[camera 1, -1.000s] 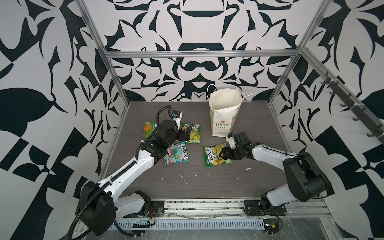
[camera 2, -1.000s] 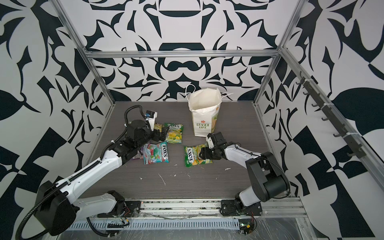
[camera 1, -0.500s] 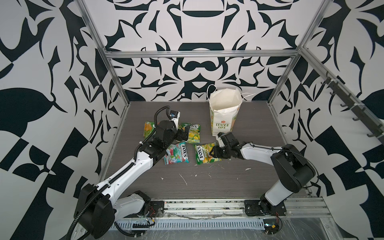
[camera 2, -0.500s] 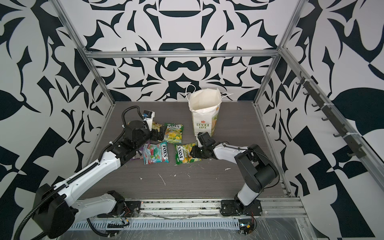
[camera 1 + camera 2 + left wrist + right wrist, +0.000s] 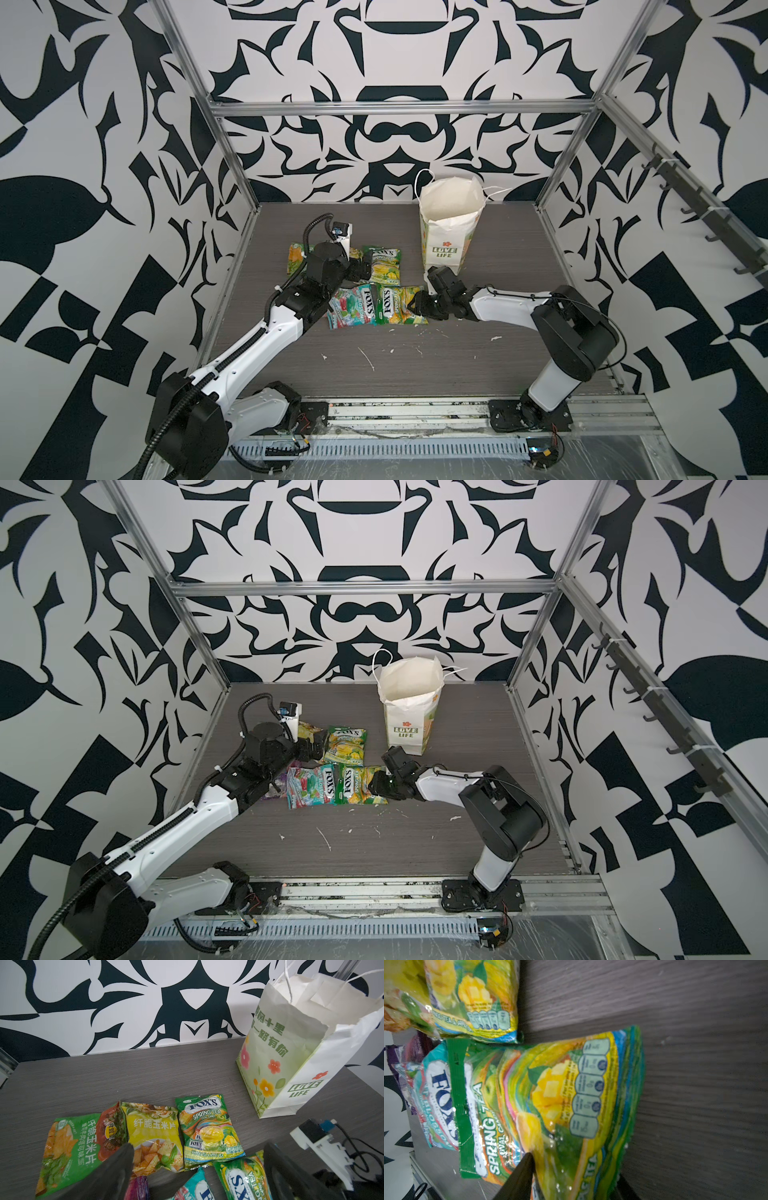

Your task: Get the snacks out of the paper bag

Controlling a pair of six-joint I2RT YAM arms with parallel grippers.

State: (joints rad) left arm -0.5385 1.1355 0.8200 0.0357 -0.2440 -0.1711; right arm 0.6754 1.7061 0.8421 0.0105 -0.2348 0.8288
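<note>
While right gripper [image 5: 415,309] opens at Spring Tea packet [image 5: 395,308] | left gripper [image 5: 365,269] gaping over snacks [image 5: 153,1136] | paper bag [image 5: 446,232] upright

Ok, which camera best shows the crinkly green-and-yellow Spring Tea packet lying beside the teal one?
Right wrist: the crinkly green-and-yellow Spring Tea packet fills the picture, print readable. Both top views show it small and far off; the left wrist view catches only one end.

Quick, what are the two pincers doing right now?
Left pincer: open, holding nothing.
Right pincer: half open at the edge of a Fox's Spring Tea packet.
</note>
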